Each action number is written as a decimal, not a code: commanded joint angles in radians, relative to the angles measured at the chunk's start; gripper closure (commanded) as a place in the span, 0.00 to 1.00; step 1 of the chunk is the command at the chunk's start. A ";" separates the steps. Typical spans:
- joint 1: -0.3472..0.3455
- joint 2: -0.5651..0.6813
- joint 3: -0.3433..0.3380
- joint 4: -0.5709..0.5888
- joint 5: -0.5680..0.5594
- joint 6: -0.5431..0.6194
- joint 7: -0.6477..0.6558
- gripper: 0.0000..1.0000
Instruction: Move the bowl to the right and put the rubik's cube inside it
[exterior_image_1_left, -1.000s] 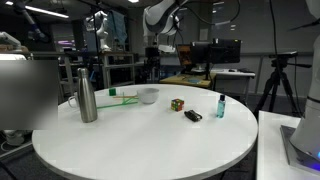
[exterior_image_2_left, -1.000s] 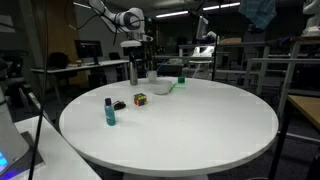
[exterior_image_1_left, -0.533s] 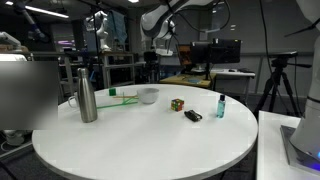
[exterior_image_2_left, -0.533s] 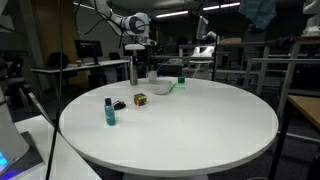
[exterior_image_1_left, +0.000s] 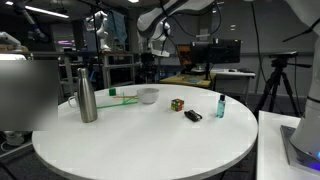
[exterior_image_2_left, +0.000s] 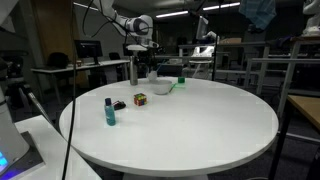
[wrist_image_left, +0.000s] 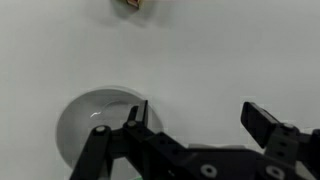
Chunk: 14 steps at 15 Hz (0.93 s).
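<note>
Gripper (wrist_image_left: 197, 115) jaws spread wide, empty, hovering over bowl (wrist_image_left: 95, 125) at far table (exterior_image_1_left: 140, 140) edge; rubik's cube (exterior_image_1_left: 177, 104) close beside. Your risk: jaw lands on rim off-centre, bowl tips or skids into cube.

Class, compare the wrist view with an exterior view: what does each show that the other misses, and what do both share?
Only the wrist view: the claw close up, jaws apart, and a look straight down into the bowl.
Only an exterior view: the steel bottle, the teal bottle and the flat black object.
Both: the bowl, the rubik's cube and the white table.
</note>
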<state>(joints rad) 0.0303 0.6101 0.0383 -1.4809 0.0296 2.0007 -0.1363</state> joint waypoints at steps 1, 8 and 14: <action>-0.005 0.007 0.006 0.007 -0.004 -0.003 0.003 0.00; 0.004 -0.013 0.008 -0.025 -0.019 0.059 -0.006 0.00; 0.010 -0.017 0.027 -0.028 -0.016 0.152 -0.017 0.00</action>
<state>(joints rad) 0.0427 0.6170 0.0570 -1.4841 0.0210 2.1210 -0.1361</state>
